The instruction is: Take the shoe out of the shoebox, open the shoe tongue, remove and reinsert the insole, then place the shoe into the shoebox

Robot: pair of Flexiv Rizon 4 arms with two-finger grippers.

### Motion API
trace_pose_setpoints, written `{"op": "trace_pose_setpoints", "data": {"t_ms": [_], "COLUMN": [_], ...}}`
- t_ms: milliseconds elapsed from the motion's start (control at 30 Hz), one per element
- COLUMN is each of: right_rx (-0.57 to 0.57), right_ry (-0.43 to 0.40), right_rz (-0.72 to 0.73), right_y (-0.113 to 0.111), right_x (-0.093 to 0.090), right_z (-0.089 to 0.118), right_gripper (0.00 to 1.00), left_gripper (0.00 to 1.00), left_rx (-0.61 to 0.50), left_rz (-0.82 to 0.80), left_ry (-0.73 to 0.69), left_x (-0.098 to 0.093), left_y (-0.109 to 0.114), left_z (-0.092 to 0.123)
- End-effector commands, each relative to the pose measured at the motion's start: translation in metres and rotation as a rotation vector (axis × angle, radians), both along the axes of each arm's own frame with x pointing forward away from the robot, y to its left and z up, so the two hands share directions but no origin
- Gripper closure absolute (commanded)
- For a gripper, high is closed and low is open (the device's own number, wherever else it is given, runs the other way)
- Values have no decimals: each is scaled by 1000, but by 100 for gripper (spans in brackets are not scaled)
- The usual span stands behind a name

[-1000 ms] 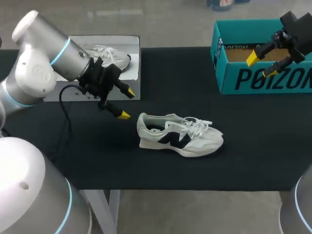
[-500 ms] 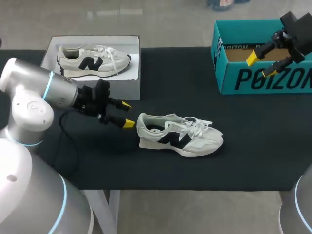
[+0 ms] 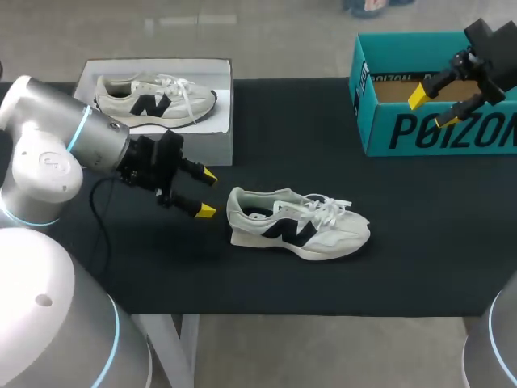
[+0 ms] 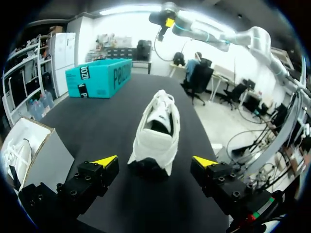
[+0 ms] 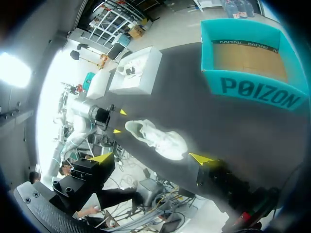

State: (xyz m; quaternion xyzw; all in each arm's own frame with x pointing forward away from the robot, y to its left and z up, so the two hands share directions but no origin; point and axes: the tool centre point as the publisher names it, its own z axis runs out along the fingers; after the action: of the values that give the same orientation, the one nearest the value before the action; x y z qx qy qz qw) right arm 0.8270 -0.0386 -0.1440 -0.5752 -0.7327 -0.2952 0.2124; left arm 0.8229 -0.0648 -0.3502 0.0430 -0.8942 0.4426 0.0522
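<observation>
While the left gripper [image 3: 206,192] has swung down level with the heel, fingers spread wide and empty, the shoe [image 3: 297,224] lies upright mid-tabletop [image 3: 307,137] just ahead of it, likely lined up for a grasp. Open room surrounds it, and the right gripper [image 3: 432,109] hangs open over the shoebox [image 3: 436,133], well apart.

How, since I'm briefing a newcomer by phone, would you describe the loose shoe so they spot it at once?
On the black table, look between the white box far left and the teal shoebox far right. The shoe stands there on its sole, heel toward the left gripper. Unlike its twin inside the white box, it sits on the bare tabletop.
</observation>
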Motion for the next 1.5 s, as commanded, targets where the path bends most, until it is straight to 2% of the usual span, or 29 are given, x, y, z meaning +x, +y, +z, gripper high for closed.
{"op": "trace_pose_setpoints", "data": {"t_ms": [33,600,800,967,1200,1500], "right_rx": [-2,-2,-2,-2,-2,-2], "right_ry": [1,1,1,1,1,1], "right_rz": [0,0,0,0,0,0], "right_y": [0,0,0,0,0,0], "right_x": [1,1,1,1,1,1], "right_z": [-1,-1,-1,-1,-1,-1], "right_gripper": [0,0,0,0,0,0], "left_gripper": [0,0,0,0,0,0], "left_rx": [28,28,58,63,29,-11], "left_rz": [-30,-30,-151,-132,-107,-120], "left_ry": [25,25,-56,-64,-162,-146], "left_x": [10,10,7,12,10,13], "left_y": [-3,-3,-8,-4,-8,-18], "left_z": [2,2,-10,-25,-39,-53]}}
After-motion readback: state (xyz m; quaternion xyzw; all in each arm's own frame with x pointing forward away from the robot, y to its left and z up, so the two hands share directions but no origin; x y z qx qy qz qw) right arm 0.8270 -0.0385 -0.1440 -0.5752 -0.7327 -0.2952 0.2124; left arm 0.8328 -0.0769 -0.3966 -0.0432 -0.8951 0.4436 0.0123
